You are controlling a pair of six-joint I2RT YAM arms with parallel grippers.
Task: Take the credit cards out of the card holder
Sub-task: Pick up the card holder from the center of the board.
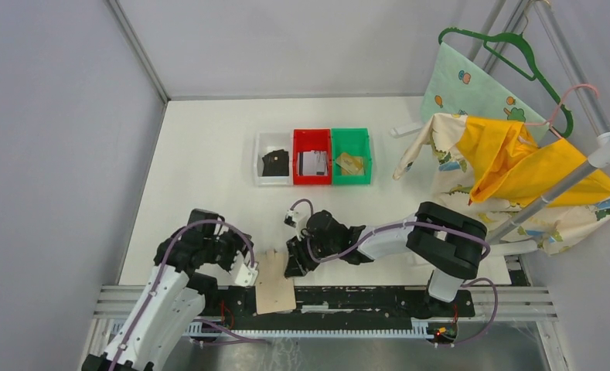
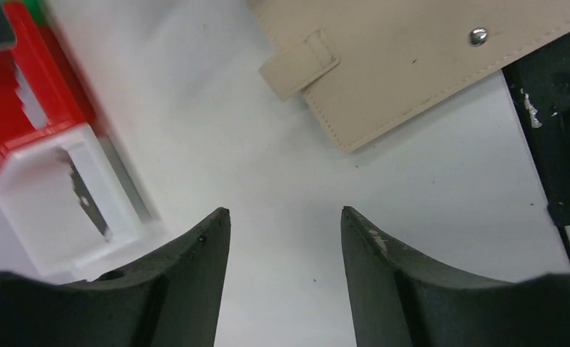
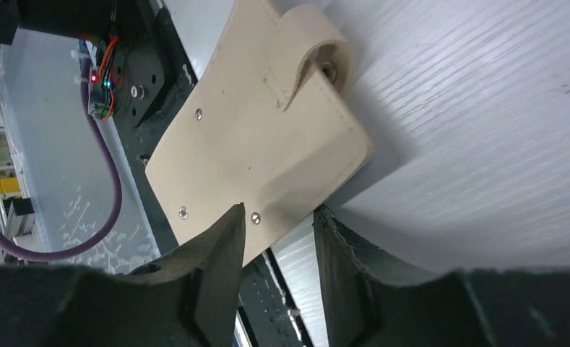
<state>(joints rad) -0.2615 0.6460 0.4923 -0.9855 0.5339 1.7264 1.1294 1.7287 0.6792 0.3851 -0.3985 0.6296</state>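
Note:
The beige card holder lies shut at the table's near edge, partly over the black rail. My left gripper hovers just left of it, open and empty; in the left wrist view the card holder and its snap tab lie beyond my left gripper. My right gripper is at its right side. In the right wrist view the near edge of the card holder sits at the tips of my right gripper, whose jaws stand apart. Credit cards lie in bins: black, silvery, gold.
A white bin, a red bin and a green bin stand in a row at mid-table. A clothes rack with yellow and patterned cloth and hangers fills the right side. The black rail runs along the near edge.

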